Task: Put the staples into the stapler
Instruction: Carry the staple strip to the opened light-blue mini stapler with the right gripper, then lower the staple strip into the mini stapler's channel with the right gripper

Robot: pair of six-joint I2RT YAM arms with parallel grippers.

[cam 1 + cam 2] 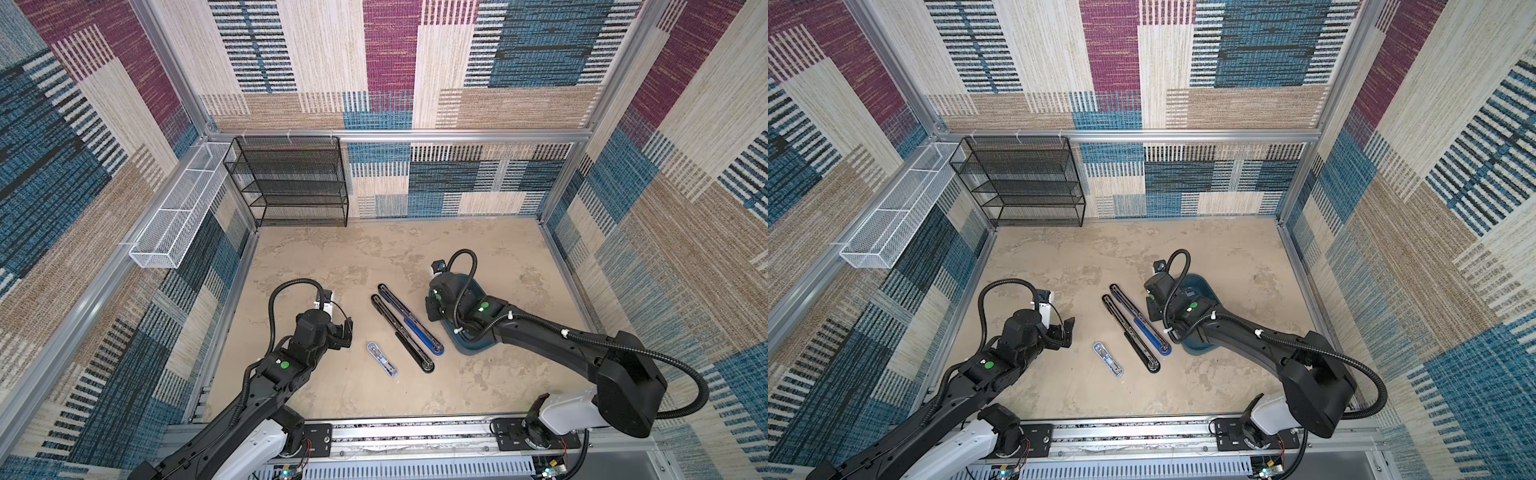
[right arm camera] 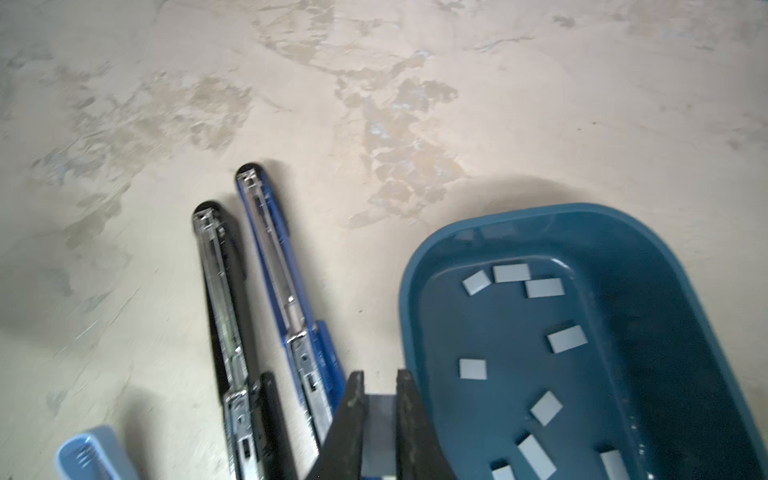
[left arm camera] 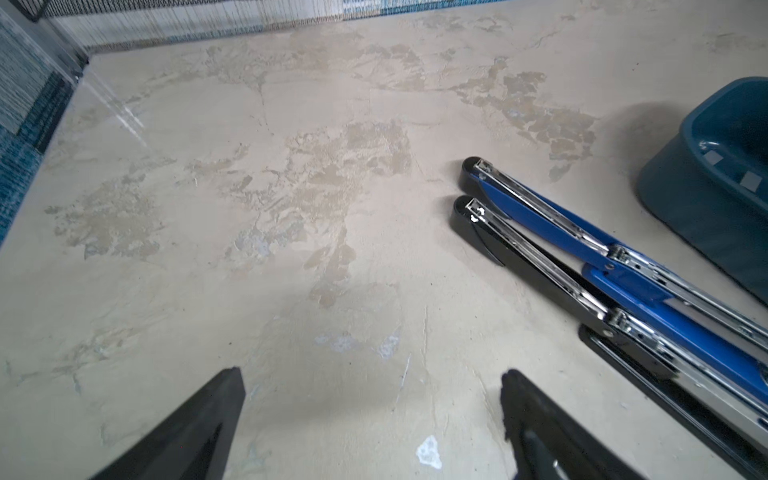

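Many staples (image 2: 511, 273) lie in the tub (image 2: 415, 266) | right claw (image 2: 381, 374) pinches one strip (image 2: 380, 424), near the tub rim | left claw (image 3: 372, 372) wide, holds nothing, over bare bench (image 3: 291, 208) | strips look light, thin, slippery, may snap: hold the middle gently

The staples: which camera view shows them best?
Right wrist view: the staples lie plainly in the blue tub. The left wrist view catches only two; in both top views the right arm covers them.
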